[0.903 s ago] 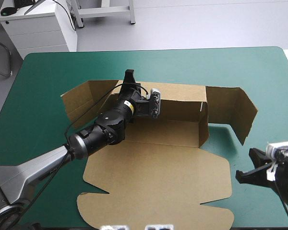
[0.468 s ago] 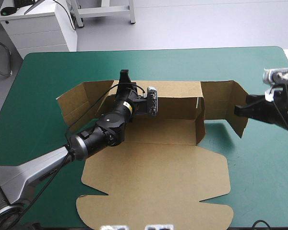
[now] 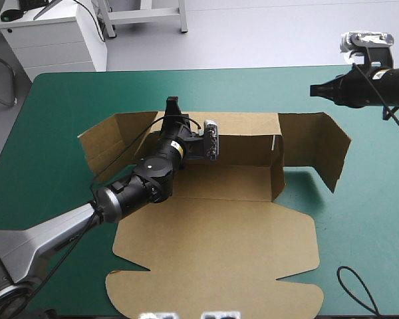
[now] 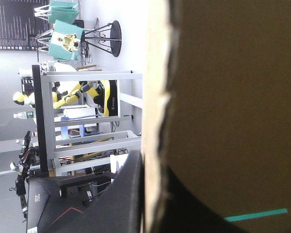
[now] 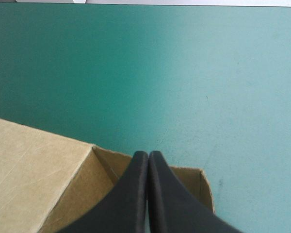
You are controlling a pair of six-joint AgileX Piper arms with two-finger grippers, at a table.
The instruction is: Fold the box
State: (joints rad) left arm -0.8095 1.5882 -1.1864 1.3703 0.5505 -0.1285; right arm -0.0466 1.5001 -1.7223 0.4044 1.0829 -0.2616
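The brown box (image 3: 219, 252) lies in the middle of the teal-green table, its lid flat toward the front, its back wall raised and a wing flap (image 3: 332, 149) standing at the right. My left gripper (image 3: 173, 104) is shut on the top edge of the back wall near its left end. In the left wrist view the board's pale edge (image 4: 157, 73) runs between the black fingers (image 4: 128, 194) of that gripper (image 4: 153, 162). My right gripper (image 3: 314, 88) hangs shut in the air beyond the right wing flap. Its own view shows its joined tips (image 5: 148, 155) over the box's corner (image 5: 34, 165).
Bare teal-green cover (image 3: 372, 199) lies to the right of the box and along the far edge (image 5: 208, 63). A black cable loop (image 3: 354, 287) rests on the table at the front right corner.
My right arm has swung from the front right of the table up and away to the far right, above the wing flap. The box shifted slightly left earlier; the left gripper keeps its hold.
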